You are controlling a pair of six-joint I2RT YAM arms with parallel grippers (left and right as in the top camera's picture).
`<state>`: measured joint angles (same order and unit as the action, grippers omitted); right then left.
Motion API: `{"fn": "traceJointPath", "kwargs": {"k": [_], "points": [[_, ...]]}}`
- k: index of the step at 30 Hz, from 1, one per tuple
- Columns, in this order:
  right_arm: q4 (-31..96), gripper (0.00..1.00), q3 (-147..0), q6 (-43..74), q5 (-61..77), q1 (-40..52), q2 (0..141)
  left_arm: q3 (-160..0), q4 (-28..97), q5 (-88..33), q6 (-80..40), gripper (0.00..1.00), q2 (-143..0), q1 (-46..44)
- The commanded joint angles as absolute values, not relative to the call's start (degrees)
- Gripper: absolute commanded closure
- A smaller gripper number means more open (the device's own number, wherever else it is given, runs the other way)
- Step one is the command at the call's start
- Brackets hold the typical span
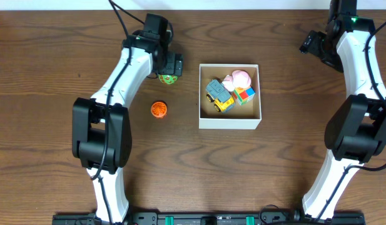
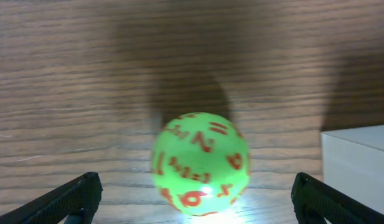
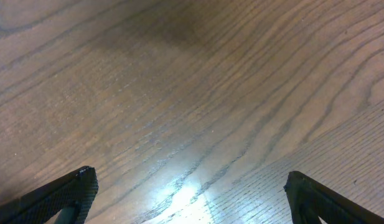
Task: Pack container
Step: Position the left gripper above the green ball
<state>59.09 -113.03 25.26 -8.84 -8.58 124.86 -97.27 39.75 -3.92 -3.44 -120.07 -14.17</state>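
At nine o'clock off the container (image 1: pixel 230 123), noted left gripper (image 2: pixel 195 190) spread above green ball (image 2: pixel 200 163) for pickup; right gripper (image 3: pixel 188 186) spread, empty.

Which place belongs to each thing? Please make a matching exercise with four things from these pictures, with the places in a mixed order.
Things:
1. green ball
2. orange ball
3. toy truck
4. right gripper

Places:
A. inside the container
B. above the table, open, nothing between its jaws
C. below the open jaws of the left gripper
D. alone on the table, to the left of the container

Right pairs: 1-C, 2-D, 3-A, 4-B
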Motion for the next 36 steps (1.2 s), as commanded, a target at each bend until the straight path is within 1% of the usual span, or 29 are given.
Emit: {"fn": "traceJointPath", "kwargs": {"k": [1,5,24,36], "points": [[59.2,0.01,-112.8,26.1,-9.6,-8.6,124.2,-98.1,39.7,-2.1,-4.2,0.02,-121.1,-15.3],[59.2,0.01,-112.8,26.1,-9.6,-8.6,124.2,-98.0,39.8,-0.2,-4.2,0.02,-121.3,-15.0],[59.2,0.01,-112.8,26.1,-9.6,-8.6,124.2,-96.9,39.7,-0.2,-5.1,0.02,-123.4,-15.0],[59.2,0.01,-112.8,26.1,-9.6,-8.6,124.2,-96.9,39.1,-0.5,-5.1,0.02,-124.3,-13.4]]}}
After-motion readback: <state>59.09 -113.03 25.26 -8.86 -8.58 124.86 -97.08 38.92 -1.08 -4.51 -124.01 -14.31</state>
